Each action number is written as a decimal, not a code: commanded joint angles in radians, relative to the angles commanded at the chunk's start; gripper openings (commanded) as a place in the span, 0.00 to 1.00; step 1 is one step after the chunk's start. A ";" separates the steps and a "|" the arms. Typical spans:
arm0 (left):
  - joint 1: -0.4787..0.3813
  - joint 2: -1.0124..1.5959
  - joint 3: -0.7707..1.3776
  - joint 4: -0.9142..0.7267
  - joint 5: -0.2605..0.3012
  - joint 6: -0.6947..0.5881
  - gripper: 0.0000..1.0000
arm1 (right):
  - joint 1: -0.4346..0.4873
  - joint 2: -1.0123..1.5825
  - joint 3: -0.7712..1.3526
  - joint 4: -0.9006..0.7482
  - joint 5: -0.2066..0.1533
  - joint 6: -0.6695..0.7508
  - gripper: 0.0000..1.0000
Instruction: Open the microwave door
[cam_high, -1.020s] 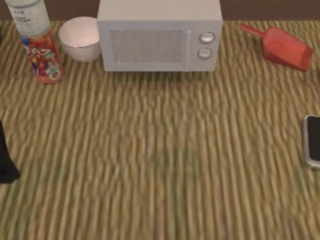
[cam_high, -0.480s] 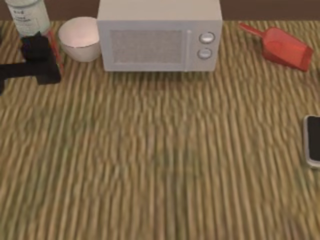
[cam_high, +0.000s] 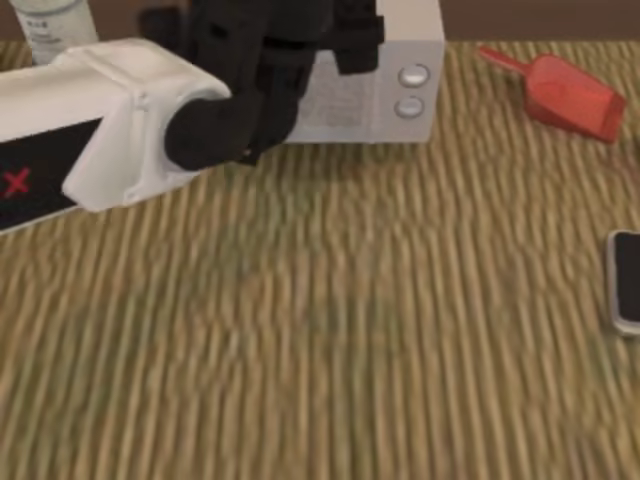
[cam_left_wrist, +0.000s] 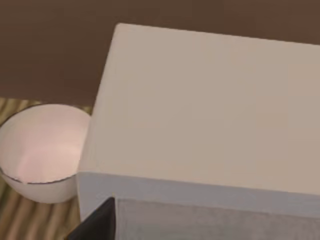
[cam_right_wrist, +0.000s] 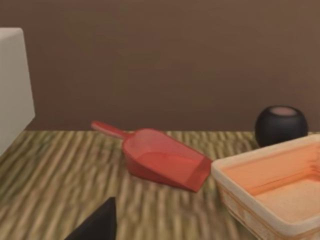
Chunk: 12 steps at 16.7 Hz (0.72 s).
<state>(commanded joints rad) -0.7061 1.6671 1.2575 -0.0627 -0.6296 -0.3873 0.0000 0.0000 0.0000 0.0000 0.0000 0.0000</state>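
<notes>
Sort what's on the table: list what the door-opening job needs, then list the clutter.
Needed: microwave, microwave door, left gripper over its front.

Clutter: white bowl, red scoop, phone, bottle, orange tray, black ball.

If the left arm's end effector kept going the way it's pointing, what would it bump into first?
Most likely the microwave: the left end effector hangs over its front upper edge, aimed down at the door's left part. How near it is cannot be told.

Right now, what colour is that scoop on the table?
The scoop is red, clearest in the right wrist view.
</notes>
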 joint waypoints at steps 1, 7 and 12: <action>-0.031 0.073 0.051 -0.006 -0.027 -0.015 1.00 | 0.000 0.000 0.000 0.000 0.000 0.000 1.00; -0.144 0.324 0.224 -0.043 -0.124 -0.063 1.00 | 0.000 0.000 0.000 0.000 0.000 0.000 1.00; -0.143 0.329 0.224 -0.044 -0.125 -0.063 1.00 | 0.000 0.000 0.000 0.000 0.000 0.000 1.00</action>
<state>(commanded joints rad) -0.8489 1.9956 1.4815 -0.1063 -0.7545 -0.4506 0.0000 0.0000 0.0000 0.0000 0.0000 0.0000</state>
